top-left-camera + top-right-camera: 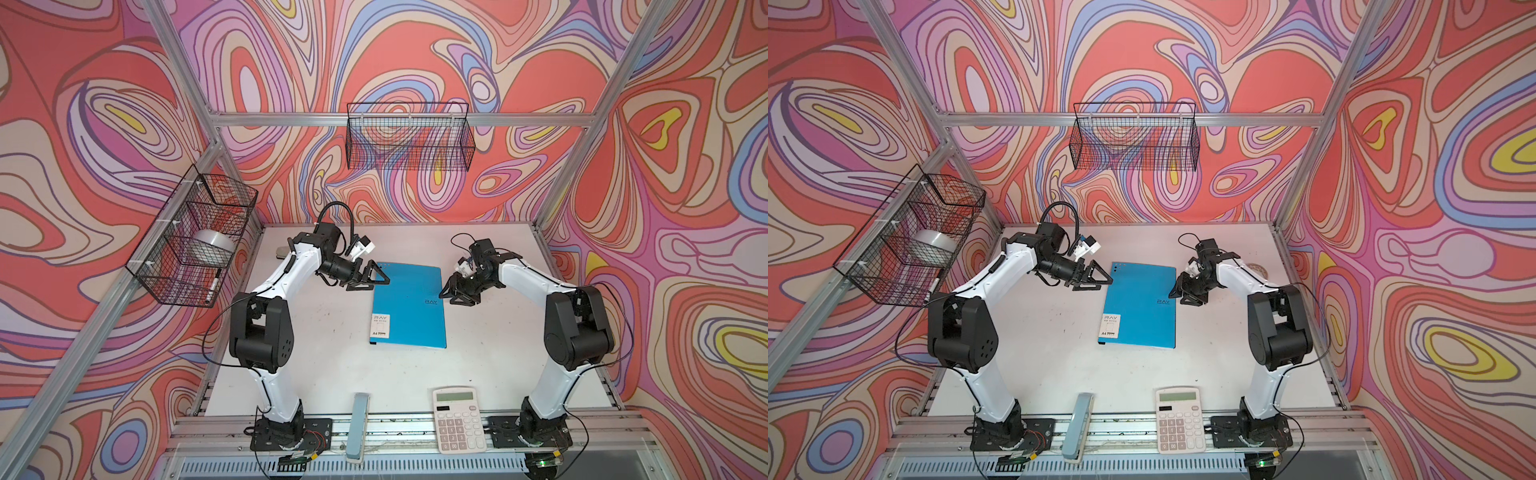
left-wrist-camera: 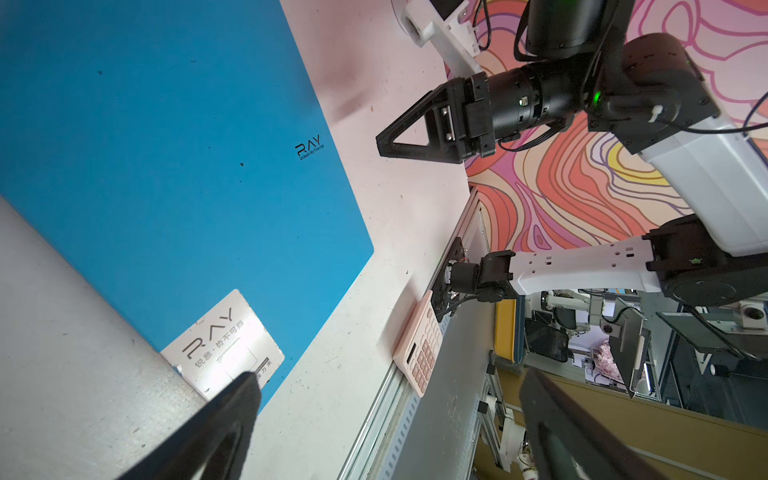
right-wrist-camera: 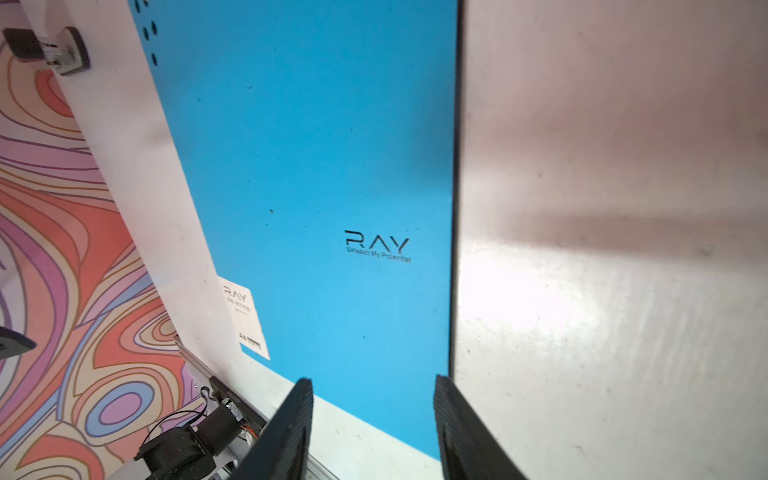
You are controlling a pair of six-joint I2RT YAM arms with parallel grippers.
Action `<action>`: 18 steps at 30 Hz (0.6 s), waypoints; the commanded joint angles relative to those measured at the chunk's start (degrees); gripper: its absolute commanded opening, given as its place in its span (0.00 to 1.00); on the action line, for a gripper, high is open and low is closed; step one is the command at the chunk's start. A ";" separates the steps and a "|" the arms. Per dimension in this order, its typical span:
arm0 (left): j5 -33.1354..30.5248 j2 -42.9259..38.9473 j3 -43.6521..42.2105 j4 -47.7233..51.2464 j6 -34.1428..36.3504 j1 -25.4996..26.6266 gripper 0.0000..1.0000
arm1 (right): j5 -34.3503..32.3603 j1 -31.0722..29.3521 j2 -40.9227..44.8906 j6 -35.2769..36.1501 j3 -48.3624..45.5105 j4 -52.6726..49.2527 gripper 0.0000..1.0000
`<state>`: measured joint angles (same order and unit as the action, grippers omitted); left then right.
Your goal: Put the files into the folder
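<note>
Looking down on a white tabletop (image 1: 324, 374) carrying the folder (image 1: 409, 303), lying flat and closed, blue cover up, roughly midway between the two arms in both top views. Finding no files anywhere: no loose sheets on the tabletop, none poking out past the cover edges, so judging them as likely tucked inside with the cover shut over them, while not being able to confirm that from outside. Hanging the left jaws spread wide over the folder's far left corner, gripping nothing. Holding the right jaws partly spread just beside the folder's right edge, with only cover and bare tabletop showing between them in the right wrist view, pinching nothing. Judging the task as at or near its end, with little left beyond backing both arms away. Passing over a calculator (image 1: 457, 419) at the near edge, well apart from the folder, and noting the small white label (image 1: 380, 325) on the cover's near left corner.
</note>
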<state>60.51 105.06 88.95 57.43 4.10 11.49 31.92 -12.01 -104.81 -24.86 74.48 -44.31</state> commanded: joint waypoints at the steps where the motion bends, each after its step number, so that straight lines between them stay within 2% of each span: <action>1: -0.81 -1.80 -1.20 -0.65 1.16 -0.59 0.98 | -4.26 -0.21 -1.33 1.54 0.88 -1.73 0.50; 5: -2.76 -2.02 -2.66 -2.04 0.37 -0.68 0.98 | -6.86 -0.21 -1.86 1.27 0.31 -1.24 0.50; 9: -4.83 -2.69 -5.67 -4.56 -0.43 -0.85 0.98 | -6.40 -0.23 -3.81 -0.01 -1.37 2.88 0.50; 18: -7.39 -3.48 -5.45 -1.90 2.31 -4.38 0.99 | -7.35 -0.34 -8.00 0.37 -1.72 6.05 0.50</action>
<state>54.92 103.90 82.81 54.19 4.36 8.49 25.65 -12.01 -111.66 -24.69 73.23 -39.94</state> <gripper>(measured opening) 0.983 0.499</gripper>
